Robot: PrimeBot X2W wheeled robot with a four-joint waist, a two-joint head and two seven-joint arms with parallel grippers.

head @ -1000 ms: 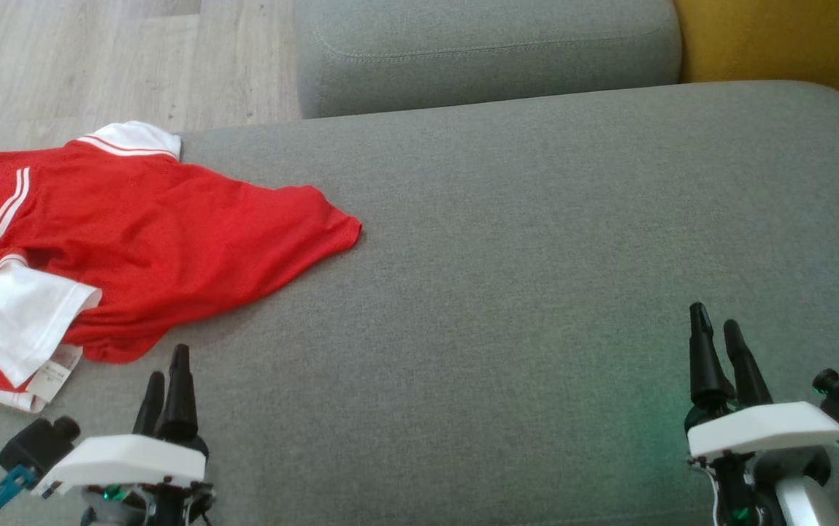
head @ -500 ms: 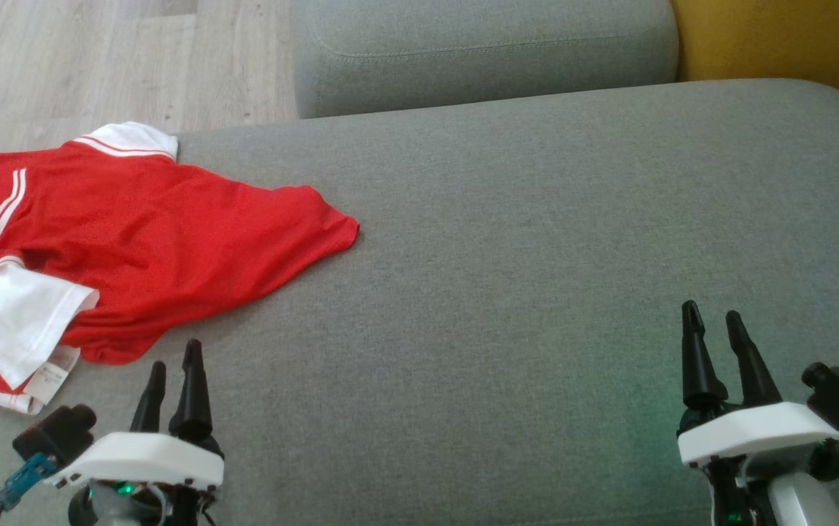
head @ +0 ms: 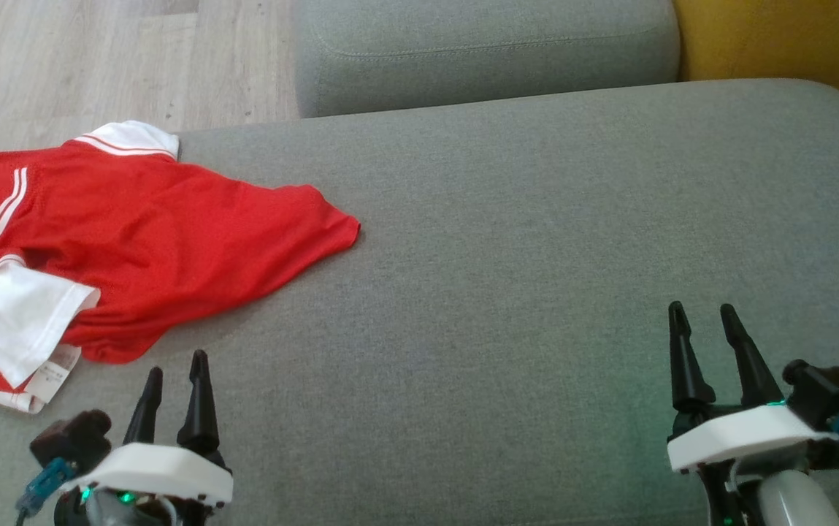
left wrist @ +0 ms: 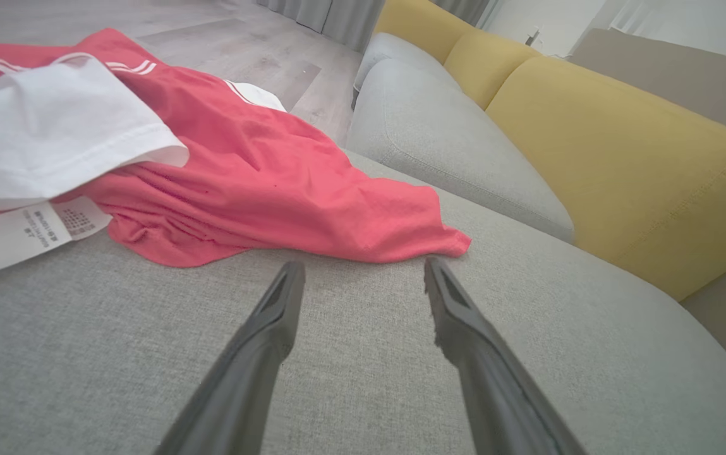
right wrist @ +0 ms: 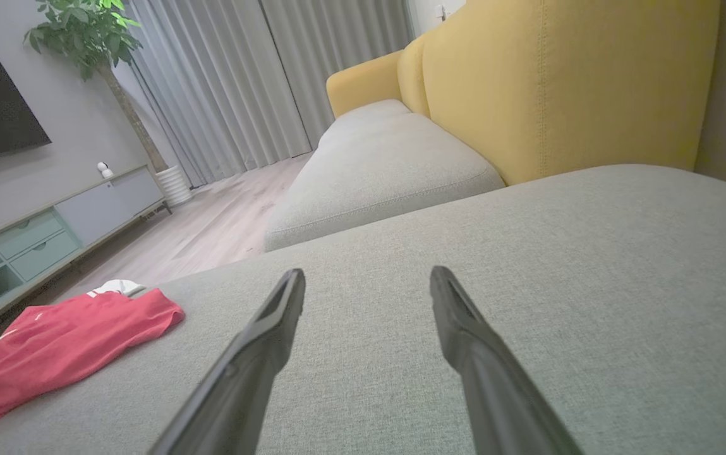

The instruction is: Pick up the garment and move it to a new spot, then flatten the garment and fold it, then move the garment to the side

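Note:
The garment (head: 142, 241) is a red sports shirt with white sleeves and white stripes, lying crumpled at the left end of the grey sofa seat (head: 521, 241), part of it hanging over the left edge. Its hem corner points toward the seat's middle. In the left wrist view the garment (left wrist: 261, 177) lies just beyond the fingertips, with a white label at the left. My left gripper (head: 176, 362) (left wrist: 363, 268) hovers open just short of the garment's near hem, nothing between its fingers. Far off at the lower right my right gripper (head: 701, 313) (right wrist: 368, 275) stands open over bare seat. In the right wrist view the garment (right wrist: 59, 347) is far left.
A second grey cushion (head: 485, 51) lies beyond the seat, with a yellow backrest (head: 777, 36) at the upper right. Wooden floor (head: 98, 66) shows past the seat's left edge. A TV cabinet (right wrist: 40, 234), plant and curtains stand across the room.
Both grippers have stayed nearly in place and turned, so their fingers show further apart. The garment has not moved.

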